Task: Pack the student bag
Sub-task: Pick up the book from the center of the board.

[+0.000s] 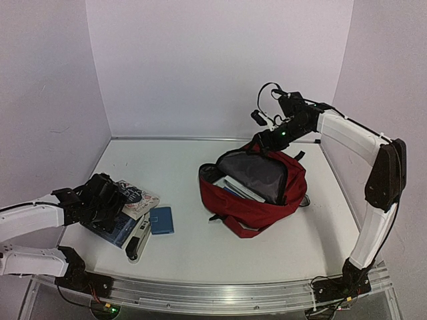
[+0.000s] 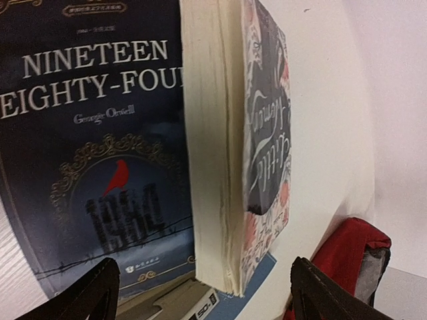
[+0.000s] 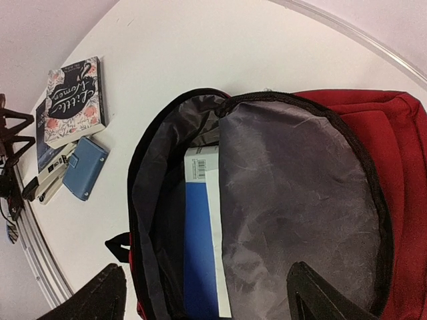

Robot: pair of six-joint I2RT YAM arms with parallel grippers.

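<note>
Dark red fabric, the student bag [image 1: 257, 190] lies unzipped toward the right edge of the surface [image 1: 187, 253], a blue-and-white book [image 3: 203, 253] inside. Near the left edge a floral paperback [image 3: 73, 100] tops a navy novel [image 2: 87, 167], a blue case [image 1: 161, 220] beside. Left gripper [image 2: 203, 283] hangs over these, right gripper [image 3: 207, 290] over the bag's mouth; both spread wide, grasping nothing.

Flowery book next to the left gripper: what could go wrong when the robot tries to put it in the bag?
1. The flowery book lies on the Nineteen Eighty-Four book. The open left gripper straddles its edge, so closing might drag the lower book too.
2. The student bag holds a blue-and-white item, and its grey lining sags. The book could snag going in.
</note>
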